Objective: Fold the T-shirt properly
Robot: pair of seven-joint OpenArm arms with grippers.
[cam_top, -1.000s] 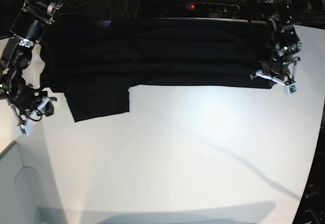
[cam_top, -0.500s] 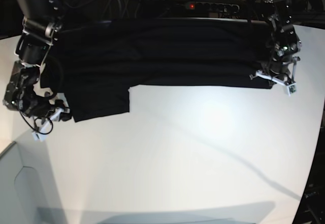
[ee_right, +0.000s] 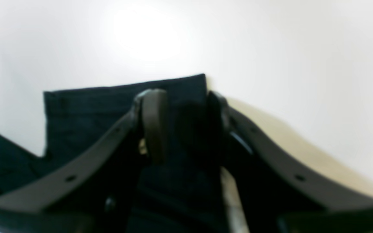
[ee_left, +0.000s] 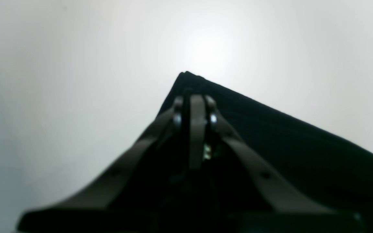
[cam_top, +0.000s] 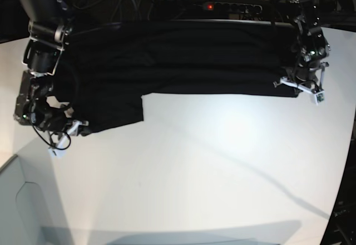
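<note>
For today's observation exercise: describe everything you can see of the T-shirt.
The T-shirt is plain black, thin and soft, folded into a long band along the table's far edge, one sleeve hanging nearer the camera. The left gripper is shut on one corner; the open right gripper straddles the sleeve's edge.

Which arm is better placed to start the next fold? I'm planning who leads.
Probably the right: it is moving in on the sleeve, while the left claw stays shut on a corner of the T-shirt. The right claw stands open around the sleeve hem, gripping nothing yet.
</note>
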